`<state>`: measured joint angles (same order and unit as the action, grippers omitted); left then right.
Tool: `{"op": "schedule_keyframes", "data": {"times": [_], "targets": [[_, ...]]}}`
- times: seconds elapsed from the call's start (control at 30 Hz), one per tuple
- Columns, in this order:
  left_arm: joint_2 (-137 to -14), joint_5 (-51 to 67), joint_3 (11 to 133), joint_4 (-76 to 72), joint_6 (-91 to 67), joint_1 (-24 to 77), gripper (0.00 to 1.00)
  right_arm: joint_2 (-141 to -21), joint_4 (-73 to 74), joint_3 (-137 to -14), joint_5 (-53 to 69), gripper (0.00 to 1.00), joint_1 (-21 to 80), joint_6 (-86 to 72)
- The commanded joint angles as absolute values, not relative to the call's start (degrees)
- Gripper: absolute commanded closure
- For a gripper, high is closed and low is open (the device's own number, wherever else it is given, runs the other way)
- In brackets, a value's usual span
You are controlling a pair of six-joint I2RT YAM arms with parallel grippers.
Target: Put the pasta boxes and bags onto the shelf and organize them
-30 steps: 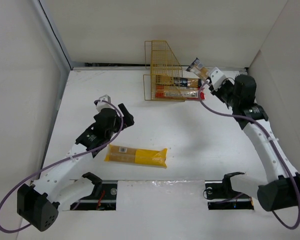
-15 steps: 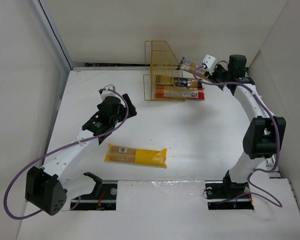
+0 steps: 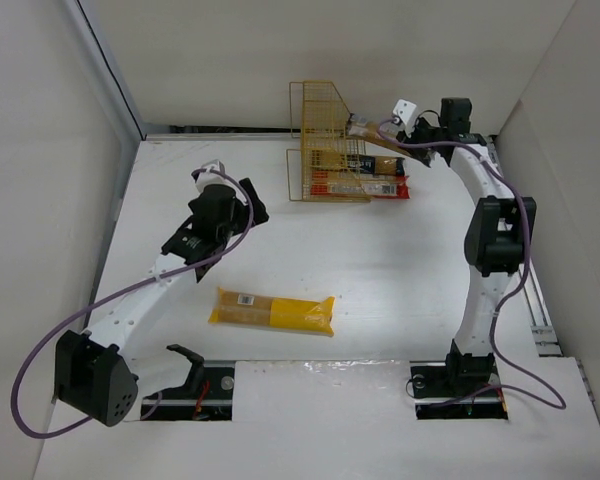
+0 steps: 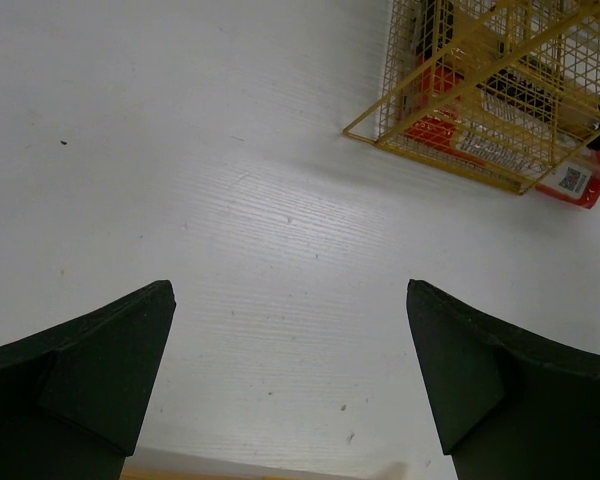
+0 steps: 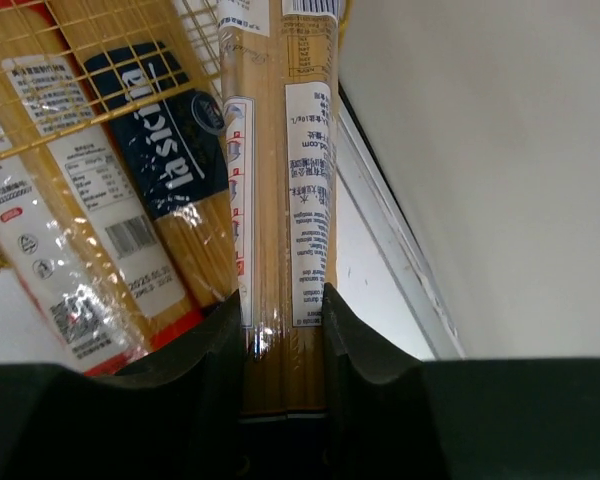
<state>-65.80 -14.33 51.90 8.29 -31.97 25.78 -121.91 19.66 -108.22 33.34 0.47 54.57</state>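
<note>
Top view: we note the right gripper (image 3: 382, 130) at the wire shelf's (image 3: 320, 100) 3 o'clock end. The plain yellow bag (image 3: 272, 311) lies at the shelf's 6 o'clock.

Left wrist: left gripper (image 4: 290, 330) spread wide, shelf at 1 o'clock.

Right wrist: right gripper pinching the clear spaghetti bag (image 5: 280, 180), beside the dark-blue-label pack (image 5: 170, 150).

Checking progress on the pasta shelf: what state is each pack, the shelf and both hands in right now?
Left hand: open, empty.
Right hand: shut on clear bag, tip at shelf.
Red-and-white box: lying in shelf.
Blue-label pack: lying in shelf.
Plain yellow bag: flat on table.
Shelf: upright.
</note>
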Motion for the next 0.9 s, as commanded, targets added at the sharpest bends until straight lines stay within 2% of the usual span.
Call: {"op": "schedule_keyframes", "data": {"times": [0.0, 0.33, 0.53, 0.77, 0.87], "targets": [[-65.9, -13.4, 52.7, 6.0, -31.2, 24.5, 0.00, -123.2, 14.9, -118.6, 40.9, 1.00, 2.1, 57.1], [-67.7, -10.8, 52.7, 6.0, -30.1, 20.9, 0.00, -139.2, 17.8, -139.6, 51.7, 1.00, 3.7, 57.1], [-70.4, -10.8, 53.3, 6.0, -29.6, 19.8, 0.00, -141.1, 12.9, -139.7, 56.0, 1.00, 4.9, 57.1], [-71.9, -9.8, 54.4, 4.9, -28.6, 19.8, 0.00, -145.5, 11.5, -143.8, 53.8, 1.00, 8.5, 57.1], [-71.4, -9.8, 54.4, 5.4, -28.6, 19.8, 0.00, -145.5, 10.4, -144.5, 51.3, 0.95, 9.1, 56.5]]}}
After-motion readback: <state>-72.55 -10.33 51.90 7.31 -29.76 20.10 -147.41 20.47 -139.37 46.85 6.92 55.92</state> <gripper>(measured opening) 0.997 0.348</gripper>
